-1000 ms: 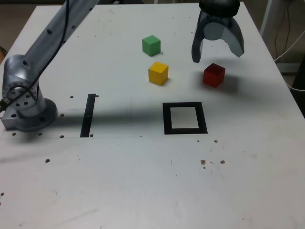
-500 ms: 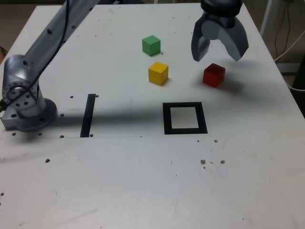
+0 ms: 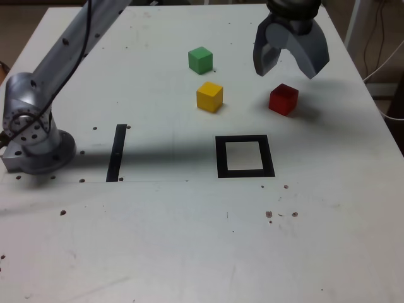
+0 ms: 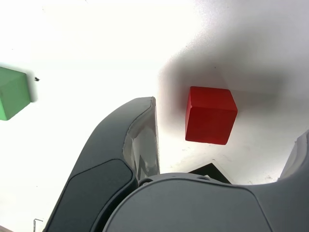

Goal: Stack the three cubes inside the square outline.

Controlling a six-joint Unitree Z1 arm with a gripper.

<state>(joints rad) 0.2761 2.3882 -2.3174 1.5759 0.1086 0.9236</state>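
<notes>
Three cubes sit apart on the white table: green [image 3: 201, 60] at the far side, yellow [image 3: 209, 96] just in front of it, and red [image 3: 283, 99] towards the exterior view's right. My gripper [image 3: 288, 72] hangs open just above and behind the red cube, holding nothing. In the wrist view the red cube [image 4: 211, 115] lies between the spread dark fingers [image 4: 130, 154] without touching them, and the green cube [image 4: 12, 92] shows at the picture's edge. The square outline [image 3: 221, 158], black tape around a white centre, lies nearer the camera than the red cube, with nothing in it.
A straight black strip [image 3: 117, 152] is taped to the table at the exterior view's left, beside the arm's grey base [image 3: 35, 136]. The table's right edge runs well to the right of the red cube, with cables [image 3: 385, 57] beyond it.
The gripper has turned a little above the red cube, staying open. None of the cubes has moved.
</notes>
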